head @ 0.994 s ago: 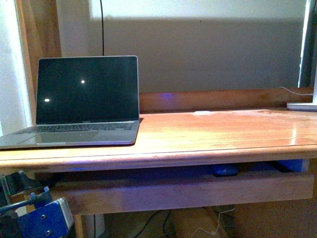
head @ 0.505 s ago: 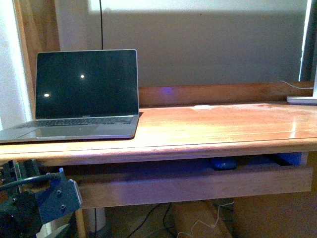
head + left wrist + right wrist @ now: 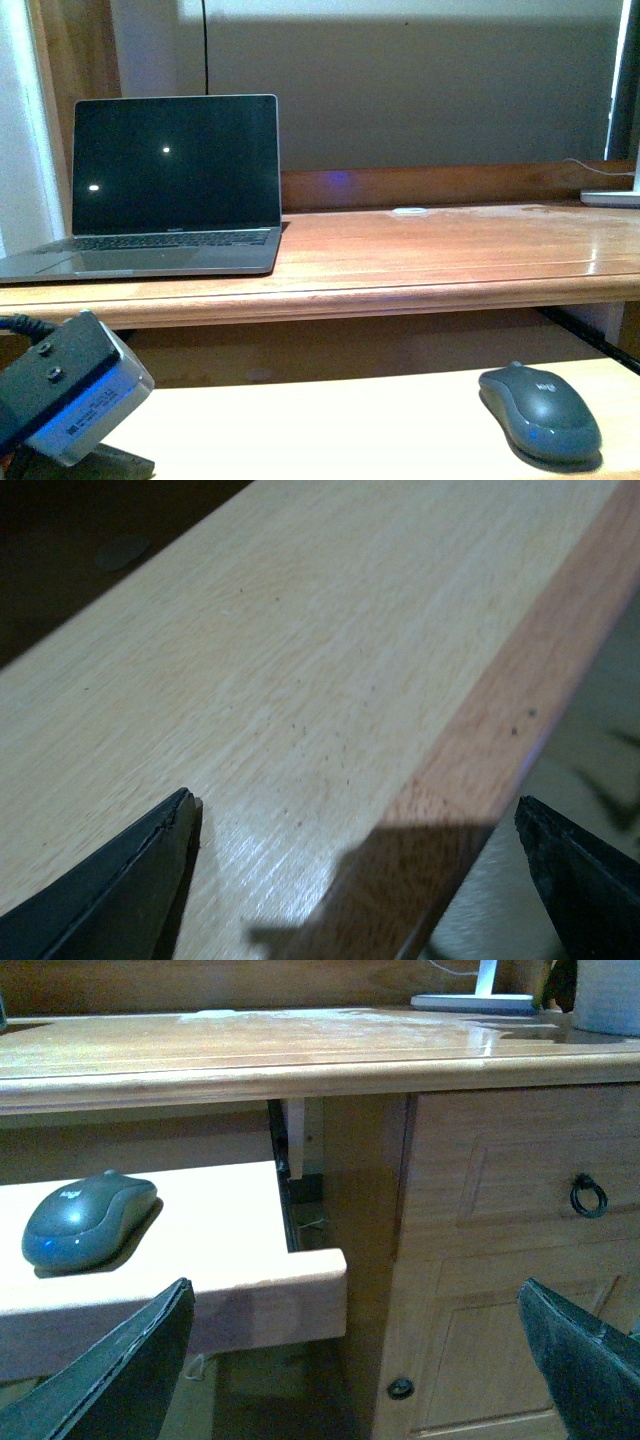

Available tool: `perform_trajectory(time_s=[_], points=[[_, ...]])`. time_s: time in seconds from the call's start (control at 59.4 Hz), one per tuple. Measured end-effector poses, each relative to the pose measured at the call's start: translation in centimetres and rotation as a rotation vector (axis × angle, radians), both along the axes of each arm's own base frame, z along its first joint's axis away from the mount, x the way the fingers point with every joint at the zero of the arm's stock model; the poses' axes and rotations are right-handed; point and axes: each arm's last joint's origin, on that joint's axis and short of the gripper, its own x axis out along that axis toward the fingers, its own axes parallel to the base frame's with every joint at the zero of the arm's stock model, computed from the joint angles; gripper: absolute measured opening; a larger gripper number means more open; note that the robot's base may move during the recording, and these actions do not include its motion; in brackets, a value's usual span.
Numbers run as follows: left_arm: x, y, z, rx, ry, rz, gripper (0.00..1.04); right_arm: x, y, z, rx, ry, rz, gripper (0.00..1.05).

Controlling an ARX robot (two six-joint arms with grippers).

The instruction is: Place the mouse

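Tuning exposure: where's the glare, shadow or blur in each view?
Front view: glare streak on the desktop at right, two light spots on the laptop screen, tray washed out. Left wrist view: shadow across the tray's edge between the fingers, far corner dark. Right wrist view: mouse sharp, its shadow on the tray, desktop glare.

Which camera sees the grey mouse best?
The front view: the mouse sits close, its whole domed top showing. The right wrist view also shows it whole, from lower down. The left wrist view shows only wood.

Boxy left arm housing (image 3: 65, 395), black top, two screws, silver side, black gripper fingers (image 3: 110, 890)
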Motion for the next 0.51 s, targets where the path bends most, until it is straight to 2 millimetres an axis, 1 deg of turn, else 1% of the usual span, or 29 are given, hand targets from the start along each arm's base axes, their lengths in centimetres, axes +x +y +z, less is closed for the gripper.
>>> perform_trajectory(time_s=[0.152,0.168,0.27,0.337,0.438,0.505], points=[[-1.2,0.0,1.0,-0.129,0.048,0.064,0.98,0.0,0.0,0.0,0.000,0.000,0.000,0.97],[-1.3,0.0,1.3,-0.156,0.067,0.133,0.97,0.0,0.0,0.0,0.000,0.000,0.000,0.97],[-2.0,0.4,3.1,-0.220,0.052,0.285,0.97,0.0,0.0,0.0,0.000,0.000,-0.001,0.97],[-2.6,0.7,4.0,-0.226,0.042,0.398,0.97,0.0,0.0,0.0,0.000,0.000,0.000,0.97],[-3.7,1.2,4.6,-0.194,-0.004,0.546,0.97,0.0,0.0,0.0,0.000,0.000,0.000,0.97],[-4.7,1.7,4.9,-0.175,-0.055,0.638,0.97,0.0,0.0,0.0,0.000,0.000,0.000,0.97]])
